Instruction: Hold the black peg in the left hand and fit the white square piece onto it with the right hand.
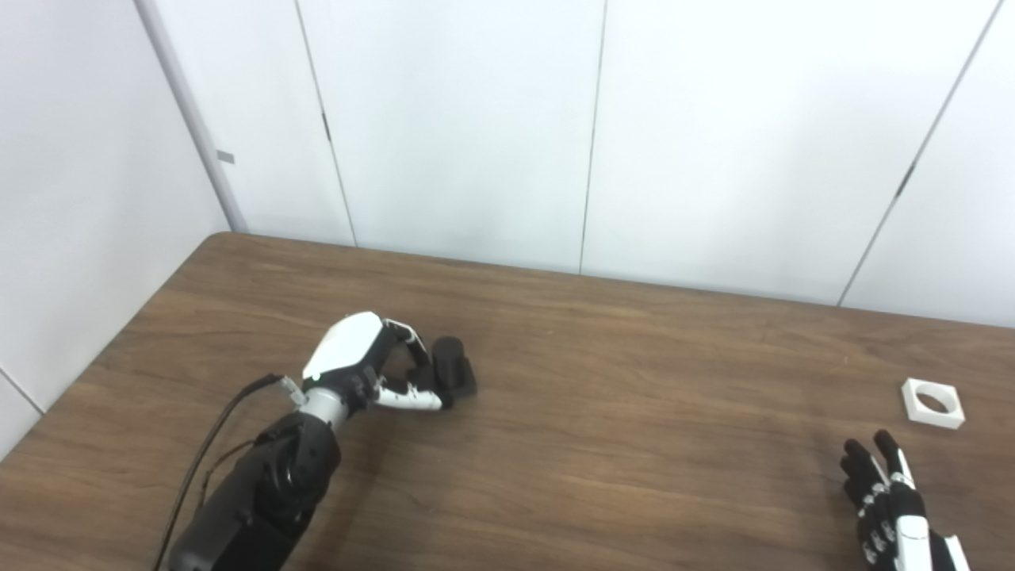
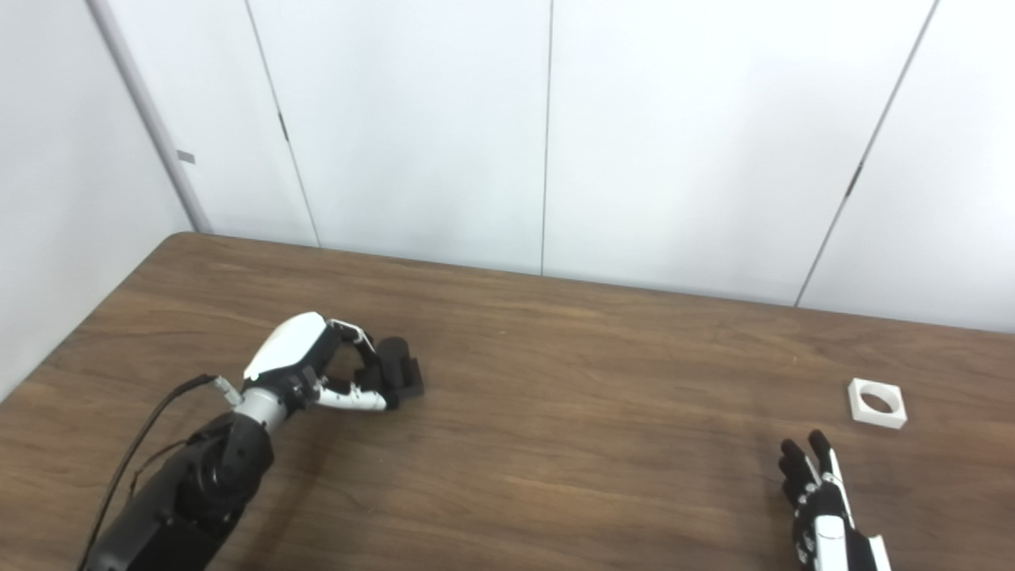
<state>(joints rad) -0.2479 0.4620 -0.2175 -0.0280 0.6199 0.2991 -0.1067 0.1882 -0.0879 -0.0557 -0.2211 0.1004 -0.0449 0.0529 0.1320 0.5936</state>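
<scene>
While black peg (image 1: pixel 453 366) stands on wooden table (image 1: pixel 603 412), my left hand (image 1: pixel 369 365) curls round it, fingers and thumb touching its sides; firm grip, cannot tell. My right hand (image 1: pixel 892 503) spread, empty, near white square piece (image 1: pixel 933 403), apart from it.

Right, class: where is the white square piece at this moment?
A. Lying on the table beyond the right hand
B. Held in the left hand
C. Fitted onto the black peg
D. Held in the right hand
A: the white square piece lies flat on the table, apart from the right hand, whose fingers are spread and empty.
</scene>
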